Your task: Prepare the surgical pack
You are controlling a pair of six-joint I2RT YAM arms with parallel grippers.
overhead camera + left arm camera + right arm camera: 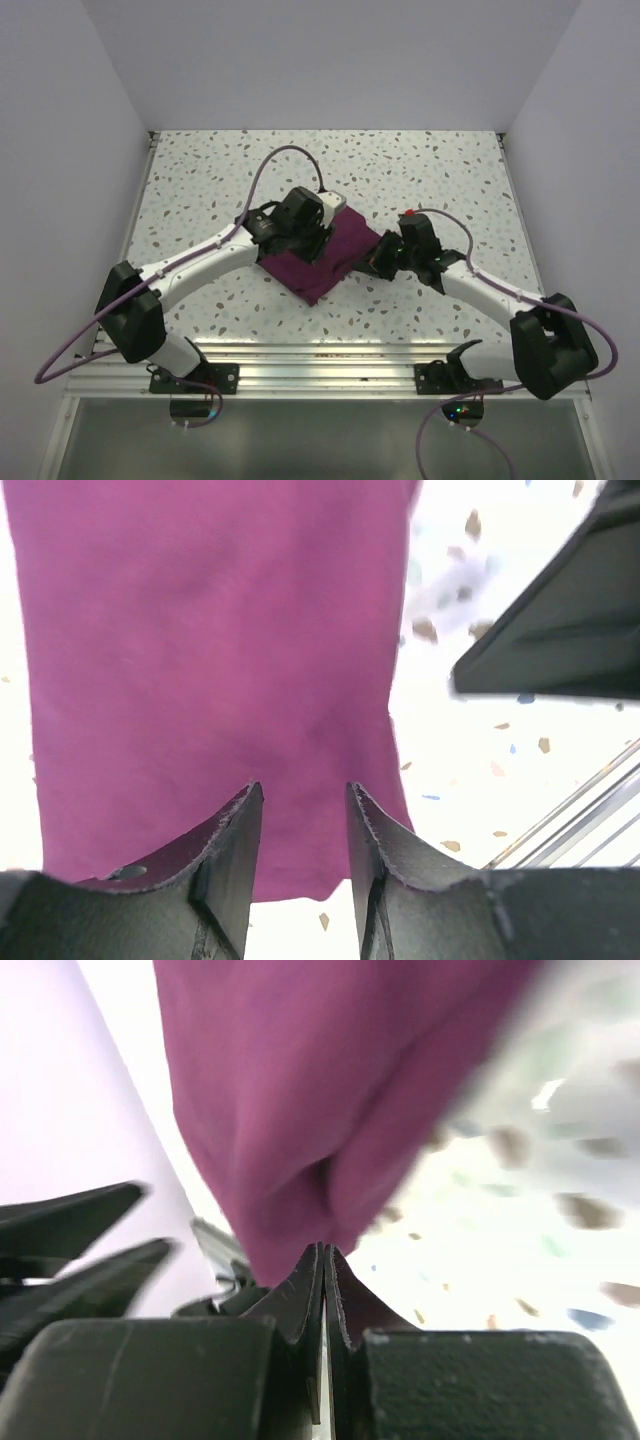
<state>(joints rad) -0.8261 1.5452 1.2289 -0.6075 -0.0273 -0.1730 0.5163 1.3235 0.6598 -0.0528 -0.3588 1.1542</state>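
Left gripper (300,236): jaws parted, nothing between them, poised over the cloth (326,256) at its left part. In the left wrist view the gripper (300,792) shows a clear gap between its fingers, with the cloth (210,630) filling the view behind it; whether the fingers touch the fabric cannot be told.

Right gripper (384,256): at the right edge of the cloth. In the right wrist view it (325,1252) is closed, fingers pressed together, and the cloth (300,1080) puckers into a fold right at the tips, pinched there.

Cloth: dark purple, spread out fairly flat, lying on the speckled worktop (420,170) between the two grippers. The worktop's metal rail (320,352) runs along the edge on the near side of the cloth, well apart from it.

Tray, gauze and instruments: not visible.
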